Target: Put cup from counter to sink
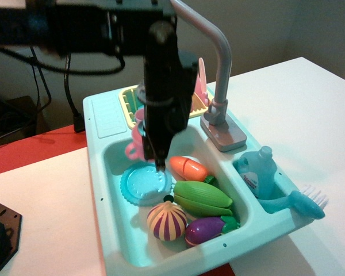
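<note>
Carry step, near its end. Tool (pixel 156 154) was closed on the cup (pixel 135 141), which hung in the air over the sink (pixel 112 190), above the blue plate (pixel 145 184) and clear of the counter (pixel 106 115). Next move, by my judgement: lower, then open the tool to release.

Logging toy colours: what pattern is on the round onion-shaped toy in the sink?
The round onion toy has purple and cream vertical stripes, seen clearly in the observation.image view, the only one given.
</note>
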### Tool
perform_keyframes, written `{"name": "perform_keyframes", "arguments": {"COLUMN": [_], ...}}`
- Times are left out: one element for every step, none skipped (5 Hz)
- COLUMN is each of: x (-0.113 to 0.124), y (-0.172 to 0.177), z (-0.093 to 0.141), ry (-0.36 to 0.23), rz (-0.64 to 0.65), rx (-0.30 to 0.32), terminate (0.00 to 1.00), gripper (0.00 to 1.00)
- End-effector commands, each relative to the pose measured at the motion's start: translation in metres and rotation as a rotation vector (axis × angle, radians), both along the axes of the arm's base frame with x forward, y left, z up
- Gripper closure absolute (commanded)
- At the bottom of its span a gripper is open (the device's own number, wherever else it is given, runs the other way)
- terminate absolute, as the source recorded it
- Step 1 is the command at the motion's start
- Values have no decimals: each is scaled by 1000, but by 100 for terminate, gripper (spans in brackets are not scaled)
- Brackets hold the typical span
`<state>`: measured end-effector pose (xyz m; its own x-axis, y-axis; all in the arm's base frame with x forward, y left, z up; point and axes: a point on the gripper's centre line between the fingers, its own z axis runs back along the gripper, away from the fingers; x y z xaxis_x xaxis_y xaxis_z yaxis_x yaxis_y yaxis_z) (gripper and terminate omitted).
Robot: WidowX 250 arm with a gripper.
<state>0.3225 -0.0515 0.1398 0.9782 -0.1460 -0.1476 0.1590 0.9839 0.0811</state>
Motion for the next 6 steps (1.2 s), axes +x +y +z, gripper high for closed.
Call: {"name": "perform_keyframes", "arguments": {"x": [-4,-7,-7,-8,-15,-24], "y": [-15,-19,-20,-17,-11,-2], "z": [-24,-44,-54,-49,-39,-11], "ry": [-5,16,25,22,37,17], "rz": [6,3,9,24,46,58], "rx": [-3,4,10,27,48,57], "terminate": [0,0,0,0,0,0], "gripper": [100,100,100,0,0,0]}}
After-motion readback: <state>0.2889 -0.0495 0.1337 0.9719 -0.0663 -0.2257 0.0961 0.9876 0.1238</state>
